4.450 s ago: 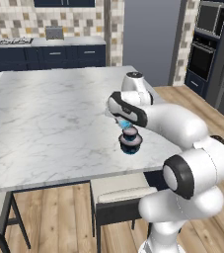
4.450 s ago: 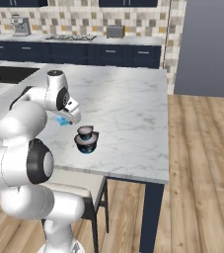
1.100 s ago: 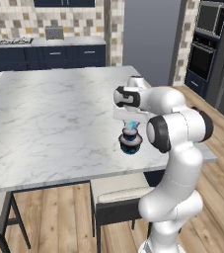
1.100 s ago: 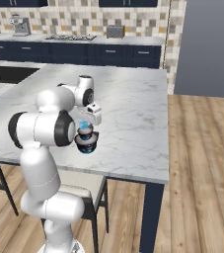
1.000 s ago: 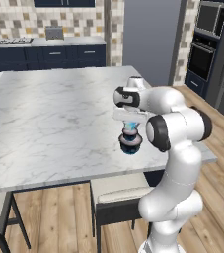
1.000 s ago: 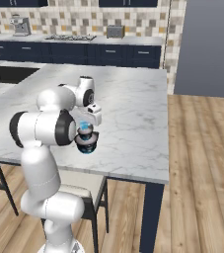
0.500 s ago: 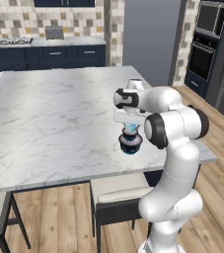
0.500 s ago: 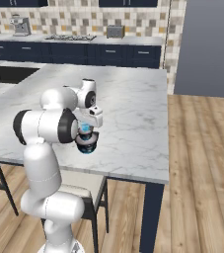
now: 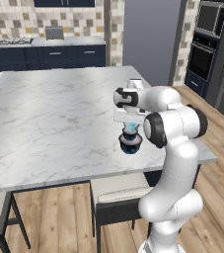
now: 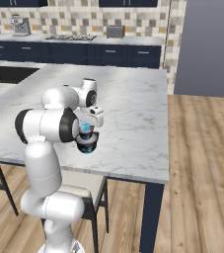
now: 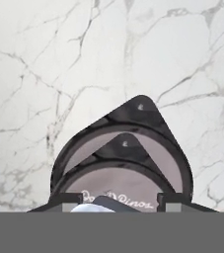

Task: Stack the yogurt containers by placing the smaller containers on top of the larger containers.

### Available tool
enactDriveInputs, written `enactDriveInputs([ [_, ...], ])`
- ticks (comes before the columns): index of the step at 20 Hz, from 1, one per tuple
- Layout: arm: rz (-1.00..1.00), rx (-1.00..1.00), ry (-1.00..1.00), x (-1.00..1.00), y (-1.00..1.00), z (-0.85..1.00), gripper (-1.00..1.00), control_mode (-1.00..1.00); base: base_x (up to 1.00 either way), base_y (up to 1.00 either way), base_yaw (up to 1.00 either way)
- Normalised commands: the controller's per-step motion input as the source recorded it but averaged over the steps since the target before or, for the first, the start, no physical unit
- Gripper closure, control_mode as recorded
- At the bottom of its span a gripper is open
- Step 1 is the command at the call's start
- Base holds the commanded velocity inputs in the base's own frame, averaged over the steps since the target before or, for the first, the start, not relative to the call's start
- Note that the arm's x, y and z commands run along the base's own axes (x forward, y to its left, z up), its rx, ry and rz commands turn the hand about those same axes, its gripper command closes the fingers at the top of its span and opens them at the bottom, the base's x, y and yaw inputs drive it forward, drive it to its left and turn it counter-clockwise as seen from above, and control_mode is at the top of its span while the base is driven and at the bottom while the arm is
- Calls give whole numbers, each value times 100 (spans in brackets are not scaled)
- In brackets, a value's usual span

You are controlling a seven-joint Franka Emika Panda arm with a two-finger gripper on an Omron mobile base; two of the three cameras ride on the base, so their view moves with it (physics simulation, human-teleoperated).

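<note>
You have the gripper point(image 9: 130, 125) closed on the tiny light-blue container point(image 9: 130, 129), holding it directly above the dark cups point(image 9: 130, 143) near the front edge of the marble counter point(image 9: 49, 113). From the hand camera you look down on the small cup point(image 11: 128, 185) sitting on the wide cup point(image 11: 170, 143).

Polished veined marble countertop point(image 9: 49, 113), glossy dark plastic yogurt cup point(image 11: 133, 118) (matt greyish foil-like lid), smooth wooden floor point(image 10: 202, 163).
</note>
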Motion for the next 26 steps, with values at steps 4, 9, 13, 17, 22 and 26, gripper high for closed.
enactDriveInputs([
  [4, -1, 0, 0, 1, 0, -1, -100, -100, 0, 0, 0],
  [9, -1, 0, 0, 0, 0, -2, -100, -100, 0, 0, 0],
  [13, -2, 0, 0, 0, -9, -1, -100, -100, 0, 0, 0],
  [17, -4, 0, 0, -9, -21, 6, -100, -100, 0, 0, 0],
  [22, -4, 0, -3, -3, -2, 5, -100, -100, 0, 0, 0],
  [26, -3, 0, -2, 0, 0, 1, -100, -100, 0, 0, 0],
])
